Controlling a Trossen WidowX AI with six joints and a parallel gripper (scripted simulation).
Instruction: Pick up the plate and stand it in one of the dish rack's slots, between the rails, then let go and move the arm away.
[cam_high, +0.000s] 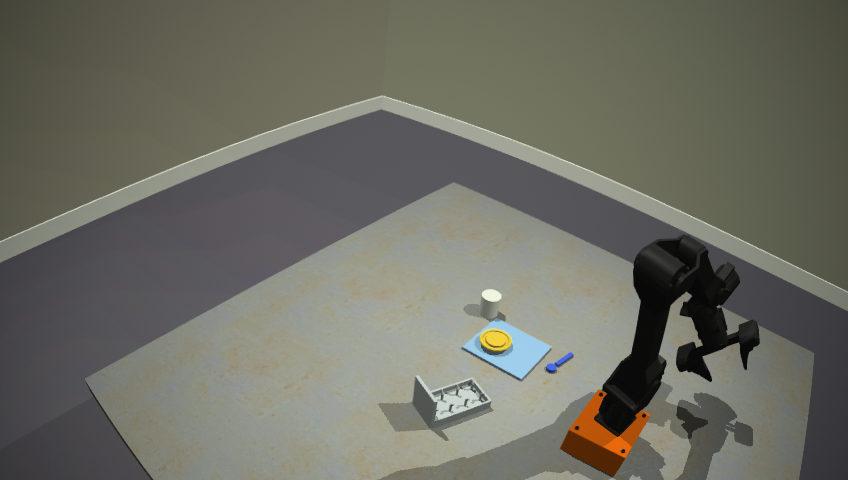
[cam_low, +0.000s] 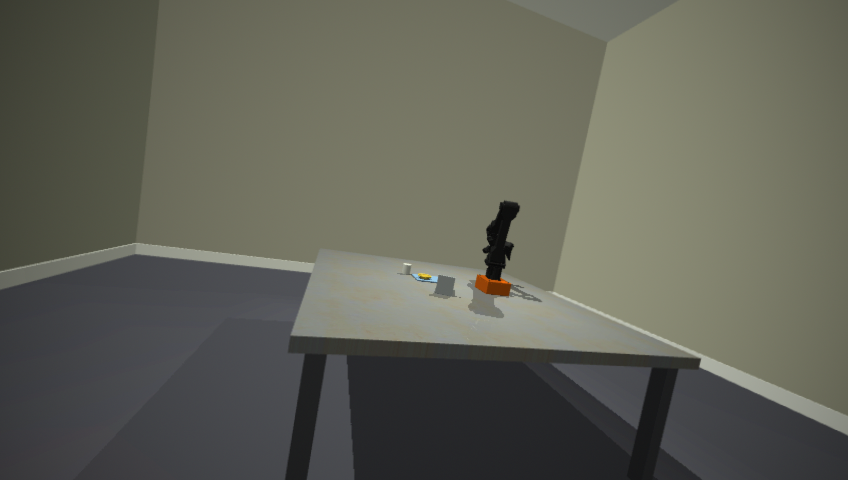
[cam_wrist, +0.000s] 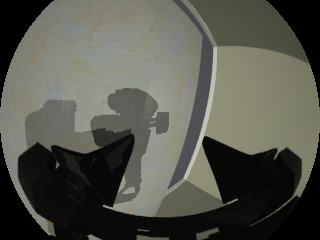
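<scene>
A yellow plate lies flat on the light blue mat, towards its left part in the top view. The pale grey dish rack stands nearer the top camera, with a tall wall at its left end and short rails in its low base; no plate is in it. My gripper is open and empty, held above the table at the right of the top view, well away from plate and rack. The wrist view shows neither plate nor rack.
A white cup stands just behind the mat. A blue spoon lies off the mat's right corner. The arm's orange base is on the table, right of the rack. The table's edge shows in the wrist view.
</scene>
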